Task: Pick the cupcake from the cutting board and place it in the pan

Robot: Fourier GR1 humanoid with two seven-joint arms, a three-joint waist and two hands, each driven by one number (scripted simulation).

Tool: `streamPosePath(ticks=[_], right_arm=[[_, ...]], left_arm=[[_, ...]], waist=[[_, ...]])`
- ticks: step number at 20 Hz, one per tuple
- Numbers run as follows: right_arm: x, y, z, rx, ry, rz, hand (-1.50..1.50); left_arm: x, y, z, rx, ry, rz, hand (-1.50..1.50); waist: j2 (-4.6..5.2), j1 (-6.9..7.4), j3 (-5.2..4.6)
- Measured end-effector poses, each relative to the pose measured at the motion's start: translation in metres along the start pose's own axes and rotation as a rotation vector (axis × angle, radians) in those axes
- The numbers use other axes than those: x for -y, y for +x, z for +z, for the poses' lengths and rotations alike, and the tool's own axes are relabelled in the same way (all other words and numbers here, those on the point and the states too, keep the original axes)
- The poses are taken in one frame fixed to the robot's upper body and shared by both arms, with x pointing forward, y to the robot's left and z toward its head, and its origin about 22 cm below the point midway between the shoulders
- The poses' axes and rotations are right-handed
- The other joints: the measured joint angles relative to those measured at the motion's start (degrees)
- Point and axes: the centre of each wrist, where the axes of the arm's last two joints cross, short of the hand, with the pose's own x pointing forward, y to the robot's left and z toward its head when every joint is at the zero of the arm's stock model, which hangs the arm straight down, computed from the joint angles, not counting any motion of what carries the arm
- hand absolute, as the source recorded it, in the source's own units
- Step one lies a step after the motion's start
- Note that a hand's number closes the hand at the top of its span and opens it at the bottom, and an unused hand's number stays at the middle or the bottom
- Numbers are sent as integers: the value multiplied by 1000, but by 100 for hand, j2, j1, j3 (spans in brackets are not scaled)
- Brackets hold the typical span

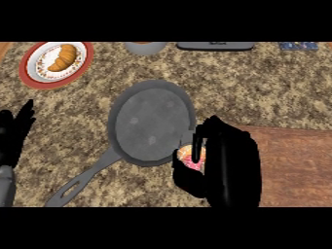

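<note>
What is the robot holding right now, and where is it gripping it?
The right hand is curled round the cupcake, gripping its sides. The left hand holds nothing.

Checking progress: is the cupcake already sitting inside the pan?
No. The cupcake is held in the right hand at the pan rim's edge, not on its floor.
</note>
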Motion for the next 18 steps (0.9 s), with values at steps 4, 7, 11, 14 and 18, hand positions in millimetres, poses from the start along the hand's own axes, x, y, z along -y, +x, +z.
streamPosePath(ticks=[4, 7, 11, 14, 18], right_arm=[[-23, 8, -40, -30, 19, -42, 150], [-46, 14, -61, -51, 46, -57, 150], [-76, 13, -90, -80, 74, -73, 150], [-98, 10, -105, -95, 103, -88, 150], [-125, -5, -114, -115, 130, -123, 150]], left_arm=[[-1, 3, -3, 9, -4, 1, 0], [9, 7, 0, 8, -12, -2, 0], [10, 6, -1, 12, -14, -4, 0], [11, 12, -5, 18, -12, -9, 0], [18, 19, -8, 37, -31, -8, 0]], waist=[[8, 37, 1], [9, 68, 3], [20, 96, 3], [36, 134, 3], [65, 228, 6]])
